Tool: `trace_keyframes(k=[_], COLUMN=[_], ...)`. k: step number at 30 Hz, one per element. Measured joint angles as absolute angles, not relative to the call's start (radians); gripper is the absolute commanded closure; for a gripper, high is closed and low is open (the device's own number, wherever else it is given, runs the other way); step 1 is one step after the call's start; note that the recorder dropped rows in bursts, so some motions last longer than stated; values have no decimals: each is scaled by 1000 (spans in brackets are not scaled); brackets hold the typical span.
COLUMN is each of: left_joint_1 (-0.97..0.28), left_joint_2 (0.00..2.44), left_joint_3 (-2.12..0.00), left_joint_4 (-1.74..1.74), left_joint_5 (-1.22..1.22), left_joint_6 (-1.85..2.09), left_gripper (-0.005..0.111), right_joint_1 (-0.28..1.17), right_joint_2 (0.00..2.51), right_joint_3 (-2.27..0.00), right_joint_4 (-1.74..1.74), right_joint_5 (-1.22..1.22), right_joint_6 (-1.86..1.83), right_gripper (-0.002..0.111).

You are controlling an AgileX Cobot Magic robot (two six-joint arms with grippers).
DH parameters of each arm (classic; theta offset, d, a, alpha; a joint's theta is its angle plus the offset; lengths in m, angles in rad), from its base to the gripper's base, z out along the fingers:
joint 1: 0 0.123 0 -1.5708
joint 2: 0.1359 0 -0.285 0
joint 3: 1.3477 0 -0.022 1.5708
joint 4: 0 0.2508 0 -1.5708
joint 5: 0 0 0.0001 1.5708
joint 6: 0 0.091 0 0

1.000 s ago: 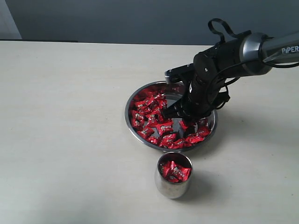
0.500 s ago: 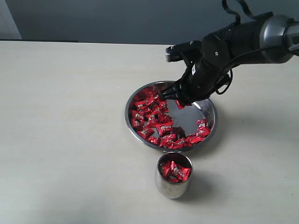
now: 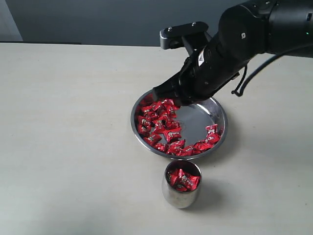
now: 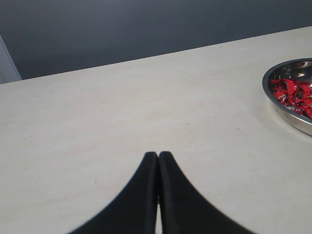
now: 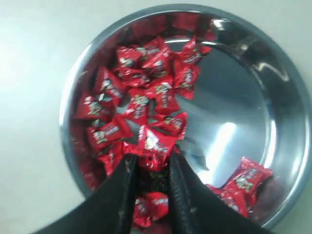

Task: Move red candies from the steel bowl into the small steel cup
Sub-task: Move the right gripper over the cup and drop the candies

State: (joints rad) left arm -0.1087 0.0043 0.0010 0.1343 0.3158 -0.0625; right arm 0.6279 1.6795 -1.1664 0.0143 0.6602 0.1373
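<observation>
The steel bowl [image 3: 197, 123] lies at the table's middle, with red candies [image 3: 157, 123] heaped on its left side and along its near rim. Above the bowl's far left part hangs my right gripper [image 3: 168, 98], raised clear of the pile. In the right wrist view this gripper [image 5: 151, 163] is shut on a red candy [image 5: 154, 144], over the bowl [image 5: 239, 107] and the candies [image 5: 141, 92]. The small steel cup [image 3: 181, 195] stands just in front of the bowl and holds several red candies [image 3: 183, 180]. My left gripper [image 4: 158, 155] is shut and empty over bare table.
The pale table [image 3: 68, 132] spreads wide to the left and in front of the bowl. A dark wall [image 3: 98, 19] rises behind the table's far edge. The left wrist view catches the bowl's rim [image 4: 288, 118] at one side.
My right gripper has risen out of the bowl's right half and shifted left and back, carrying a candy. The bowl's bare right floor now shows. The cup has not moved.
</observation>
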Motion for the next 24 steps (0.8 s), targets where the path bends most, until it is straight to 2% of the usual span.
trace_keyframes(k=[10,24], left_joint_1=[-109,-109], left_joint_2=[4,4], left_joint_3=[1,1], left_joint_4=[134,134], left_joint_5=[316,316], left_joint_6=[-62,-62], left_gripper=[106,106], right_joint_1=[755,767], right_joint_2=[1516,1451], right_joint_3=[-1006,-889], right_joint_4=[73,211], right_joint_5=[733,762], right_joint_6=[135,96], right_gripper=[109,109])
